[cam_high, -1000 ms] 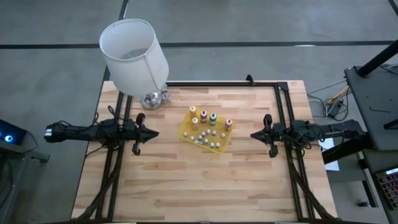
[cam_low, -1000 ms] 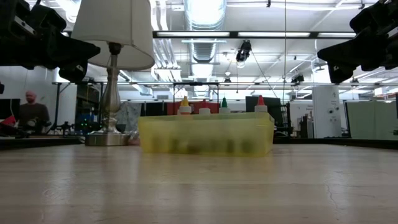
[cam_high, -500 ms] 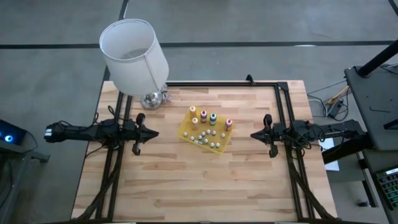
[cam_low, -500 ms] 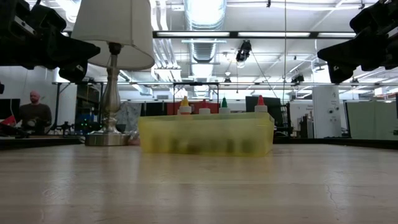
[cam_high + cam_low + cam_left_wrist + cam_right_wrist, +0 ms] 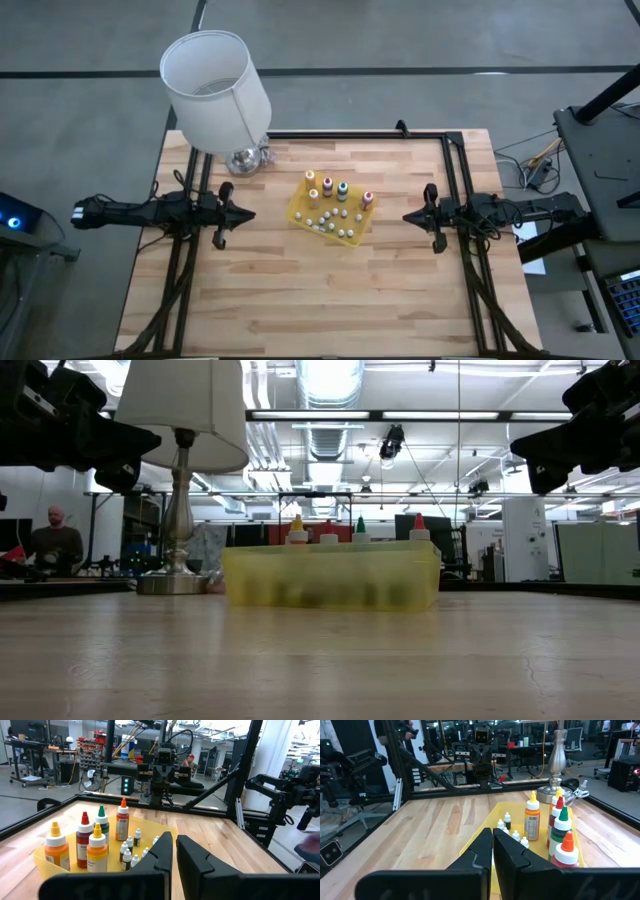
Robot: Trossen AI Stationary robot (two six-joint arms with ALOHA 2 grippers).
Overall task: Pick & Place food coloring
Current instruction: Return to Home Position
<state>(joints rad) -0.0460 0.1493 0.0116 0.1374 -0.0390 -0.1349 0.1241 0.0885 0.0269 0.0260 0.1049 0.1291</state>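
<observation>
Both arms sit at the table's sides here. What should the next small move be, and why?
Probably none: I'd keep both arms parked. Every bottle in sight stands in the yellow bin, none lies on the table, and the left tool and right tool are shut, empty, each well to one side of the bin.

1. Two slender arms are seen now, the left arm (image 5: pixel 150 212) and right arm (image 5: pixel 500 211), both finished in black.
2. Each is built from narrow jointed segments.
3. The left gripper (image 5: pixel 175 840) and right gripper (image 5: pixel 492 834) are formed of matte black, angular, wedge-tipped fingers (image 5: pixel 161 856), set on a broad black bar.
</observation>
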